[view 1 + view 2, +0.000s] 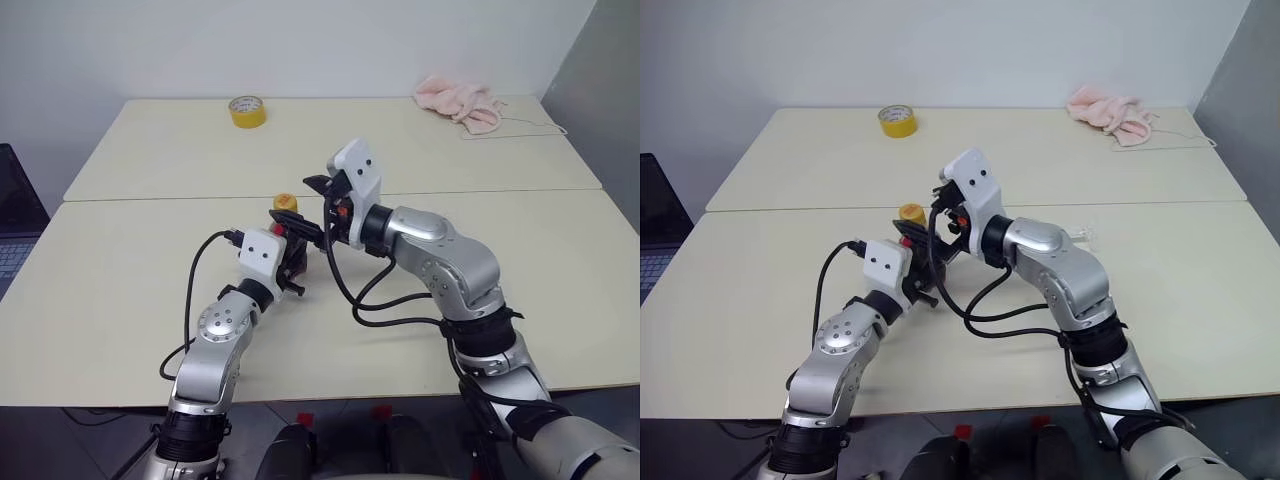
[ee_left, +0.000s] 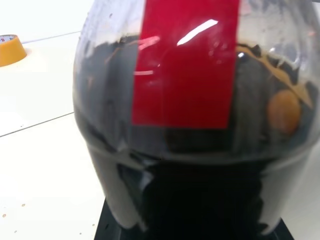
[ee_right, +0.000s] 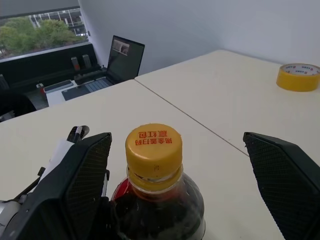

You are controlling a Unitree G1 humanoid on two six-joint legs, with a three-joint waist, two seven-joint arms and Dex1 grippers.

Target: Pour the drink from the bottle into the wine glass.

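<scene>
Left pincer (image 1: 293, 262) clamps the upright bottle (image 3: 157, 200); right pincer (image 3: 185, 175), wide open, straddles its cap (image 3: 153, 148). Uncapping step: next, close and twist.

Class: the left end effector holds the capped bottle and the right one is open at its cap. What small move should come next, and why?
Probably close the right end effector on the yellow cap to unscrew it. Its fingers stand wide apart on either side of the cap, not touching it, while the left end effector is shut on the bottle of dark drink, which is still sealed, so nothing can pour yet.
</scene>
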